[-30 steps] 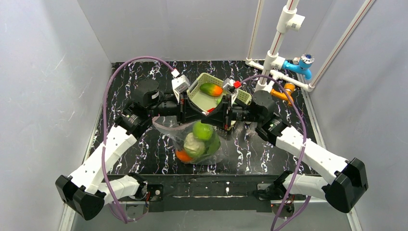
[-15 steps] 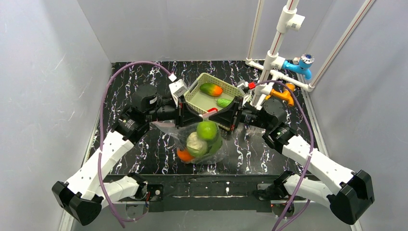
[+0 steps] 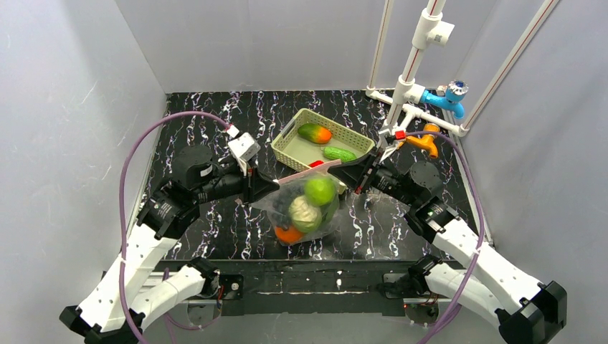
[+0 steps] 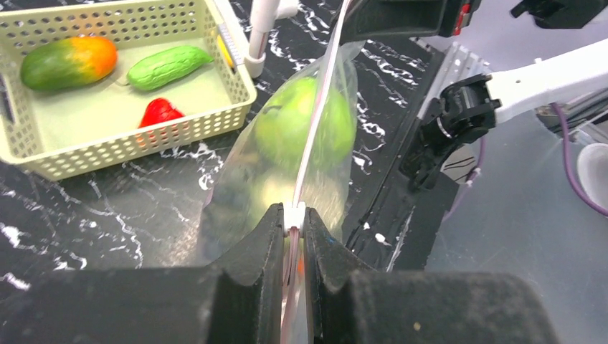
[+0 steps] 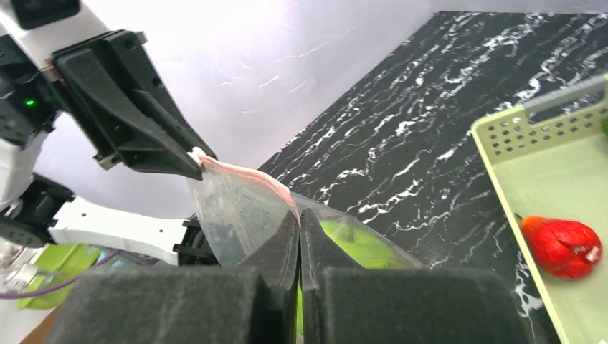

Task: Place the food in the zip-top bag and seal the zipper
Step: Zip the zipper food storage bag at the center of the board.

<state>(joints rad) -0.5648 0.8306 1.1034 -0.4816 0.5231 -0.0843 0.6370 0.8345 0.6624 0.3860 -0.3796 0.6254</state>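
The left gripper [image 4: 294,212] and right gripper [image 5: 300,218] each have their fingers clamped together on an end of the pink zipper [image 4: 315,122]. The zip-top bag [image 3: 305,211] stretches between them at the centre of the top view. Through its crinkled plastic show a green apple [image 3: 320,190], cabbage [image 3: 305,213] and orange [image 3: 289,234]; a dark shape beside them is too blurred to name. Whether the bag's bottom touches down is unclear. Mango [image 4: 68,62], cucumber [image 4: 166,67] and red piece [image 4: 160,112] lie in the basket [image 4: 136,143]. The table [image 3: 215,115] is black with white veins, the walls [image 3: 72,107] are pale, and a white pipe frame [image 3: 414,61] stands upper right.

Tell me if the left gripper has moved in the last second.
Yes. The left gripper has drawn back leftward, away from the basket corner it sat beside, jaws shut on the zipper.
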